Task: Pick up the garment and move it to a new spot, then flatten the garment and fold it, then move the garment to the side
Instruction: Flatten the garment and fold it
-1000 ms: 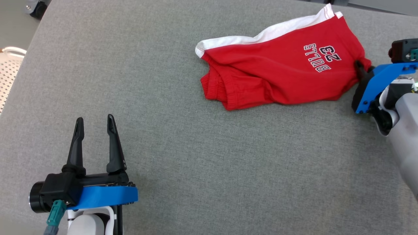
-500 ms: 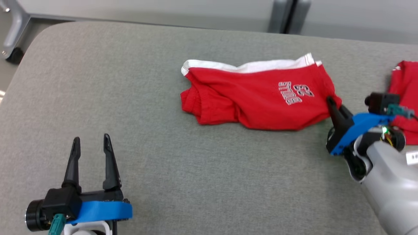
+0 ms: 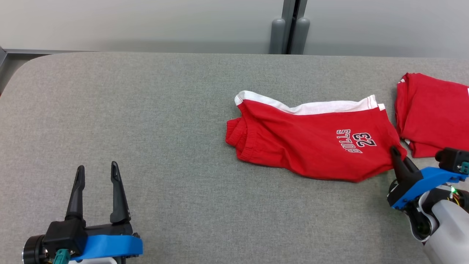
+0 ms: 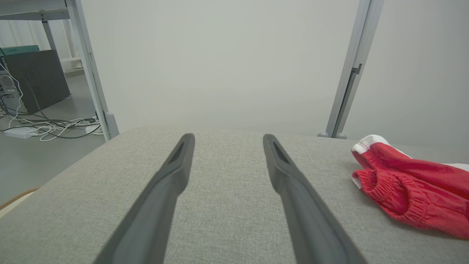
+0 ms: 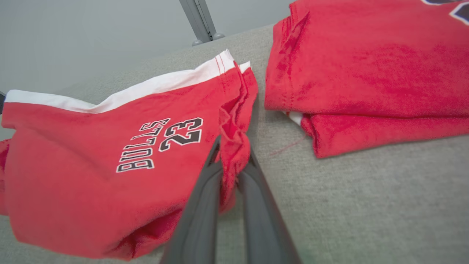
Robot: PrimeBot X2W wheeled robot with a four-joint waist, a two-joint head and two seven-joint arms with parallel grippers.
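Observation:
The garment (image 3: 307,143) is a pair of red shorts with a white side stripe and "BULLS 23" print, lying crumpled on the grey table (image 3: 146,110), right of centre. My right gripper (image 3: 395,151) is shut on its right-hand hem. In the right wrist view the bunched red cloth (image 5: 91,165) is pinched between the two fingers of that gripper (image 5: 232,154). My left gripper (image 3: 97,167) stands open over bare table at the lower left, far from the shorts. In the left wrist view its fingers (image 4: 227,141) are spread, with the waistband end of the garment (image 4: 403,190) off to the right.
A second red garment (image 3: 432,110), folded, lies at the table's right end close to the shorts' hem (image 5: 366,73). A grey wall with a vertical post (image 3: 289,33) runs behind the far edge. The table's rounded left corner (image 3: 22,69) drops to the floor.
The head camera has swung, shifting the whole picture and bringing the folded red garment into view. My right gripper has closed on the shorts' hem. The left gripper stays open.

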